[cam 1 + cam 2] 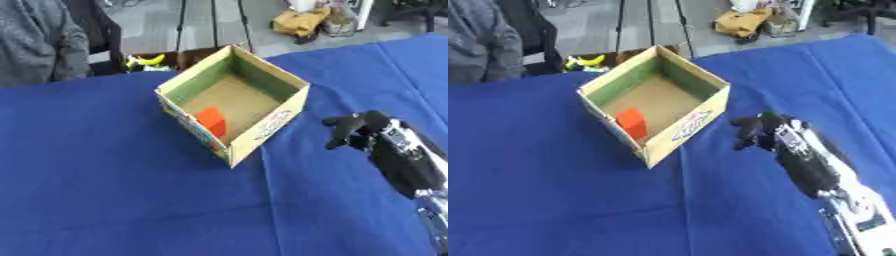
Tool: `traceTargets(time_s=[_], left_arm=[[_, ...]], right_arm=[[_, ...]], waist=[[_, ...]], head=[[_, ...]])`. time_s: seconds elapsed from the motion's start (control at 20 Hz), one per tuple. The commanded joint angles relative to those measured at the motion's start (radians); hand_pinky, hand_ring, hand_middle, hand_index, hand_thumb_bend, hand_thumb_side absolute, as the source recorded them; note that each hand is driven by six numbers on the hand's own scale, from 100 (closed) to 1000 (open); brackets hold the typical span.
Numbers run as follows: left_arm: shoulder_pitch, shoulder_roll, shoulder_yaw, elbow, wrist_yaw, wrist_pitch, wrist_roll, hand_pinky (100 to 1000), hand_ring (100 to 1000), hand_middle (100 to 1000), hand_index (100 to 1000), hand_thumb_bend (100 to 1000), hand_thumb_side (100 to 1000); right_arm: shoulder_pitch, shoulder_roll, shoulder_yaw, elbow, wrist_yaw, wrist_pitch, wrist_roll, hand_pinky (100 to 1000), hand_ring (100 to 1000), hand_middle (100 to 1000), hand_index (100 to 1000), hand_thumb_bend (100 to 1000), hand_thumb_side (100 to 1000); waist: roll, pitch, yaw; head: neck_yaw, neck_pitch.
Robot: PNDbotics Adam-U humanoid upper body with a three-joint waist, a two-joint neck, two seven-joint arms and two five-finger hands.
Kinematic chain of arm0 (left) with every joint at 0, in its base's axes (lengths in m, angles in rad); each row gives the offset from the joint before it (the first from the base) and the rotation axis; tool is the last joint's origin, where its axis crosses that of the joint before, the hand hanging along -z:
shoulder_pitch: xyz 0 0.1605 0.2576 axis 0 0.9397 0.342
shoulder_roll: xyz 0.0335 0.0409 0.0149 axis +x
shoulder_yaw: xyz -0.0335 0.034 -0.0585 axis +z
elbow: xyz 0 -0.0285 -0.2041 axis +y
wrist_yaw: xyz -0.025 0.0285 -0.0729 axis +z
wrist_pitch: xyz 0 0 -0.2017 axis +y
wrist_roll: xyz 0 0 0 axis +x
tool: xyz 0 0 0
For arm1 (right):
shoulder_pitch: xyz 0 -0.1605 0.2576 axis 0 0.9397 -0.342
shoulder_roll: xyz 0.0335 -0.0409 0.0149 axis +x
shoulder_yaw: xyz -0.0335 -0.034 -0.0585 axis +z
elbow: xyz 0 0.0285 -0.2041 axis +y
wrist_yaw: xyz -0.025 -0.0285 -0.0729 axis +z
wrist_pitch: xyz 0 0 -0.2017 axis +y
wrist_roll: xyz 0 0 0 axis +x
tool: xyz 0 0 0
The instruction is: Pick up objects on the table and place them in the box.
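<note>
An open cardboard box (pixel 289 107) with green inner walls stands on the blue tablecloth near the middle. Inside it, against the near-left wall, lies an orange-red block (pixel 212 120). My right hand (pixel 352 130) hovers to the right of the box, a little apart from its near-right wall, fingers pointing left toward the box and holding nothing. The silver-white forearm runs off toward the lower right corner. My left hand shows in neither view.
The blue cloth (pixel 114 175) covers the whole table, with a crease running down from the box's near corner. A person in grey (pixel 39 40) sits at the far left edge. Beyond the table stand a small crate with a yellow item (pixel 150 60) and bags on the floor.
</note>
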Motion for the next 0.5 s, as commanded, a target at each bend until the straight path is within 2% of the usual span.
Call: traceTargets(time_s=[0.05, 0.5], left_arm=[[0.005, 0.002, 0.009, -0.002, 0.005, -0.017, 0.011, 526, 744, 606, 722, 230, 942], [0.035, -0.015, 0.006, 0.020, 0.029, -0.028, 0.018, 521, 738, 596, 719, 212, 956]], right_arm=[[-0.010, -0.030, -0.011, -0.026, -0.011, -0.009, -0.004, 640, 853, 546, 578, 100, 764], [-0.006, -0.024, -0.013, -0.026, -0.016, -0.003, -0.009, 620, 850, 548, 578, 100, 769]], waist=[[-0.003, -0.012, 0.003], [-0.001, -0.018, 0.001]], head=[[0.019, 0.023], [0.055, 0.048]])
